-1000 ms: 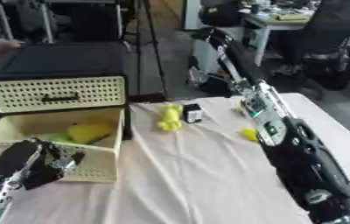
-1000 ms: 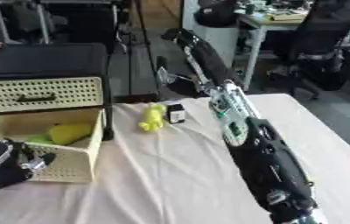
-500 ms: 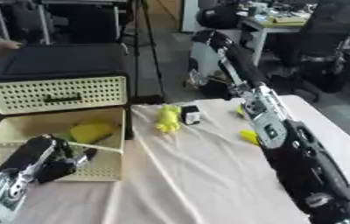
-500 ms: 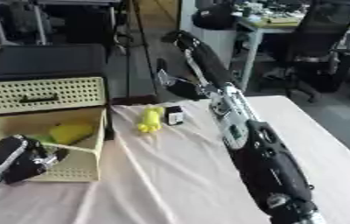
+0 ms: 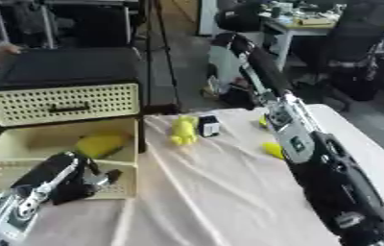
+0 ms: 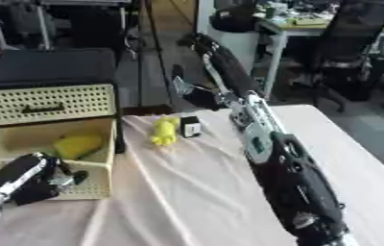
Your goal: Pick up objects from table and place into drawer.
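The cream drawer (image 5: 27, 166) stands pulled out under the black-topped cabinet (image 5: 65, 103), with a yellow object (image 5: 100, 144) lying inside. My left hand (image 5: 63, 178) is against the drawer's front wall, fingers curled, and nothing shows in it. On the cloth lie a yellow toy (image 5: 181, 130), a small black-and-white box (image 5: 209, 126) and a yellow piece (image 5: 272, 150) beside my right arm (image 5: 321, 168). That arm stretches up the right side to the table's far edge. My right hand (image 6: 194, 94) is a dark blur there.
A wrinkled pale cloth (image 5: 221, 202) covers the table. Beyond the far edge stand a tripod, a desk and a black office chair (image 5: 363, 43). A person's hand (image 5: 6, 48) shows past the cabinet at the far left.
My left hand has moved a little to the right along the drawer's front wall. The view has shifted slightly. The things on the cloth lie where they were.
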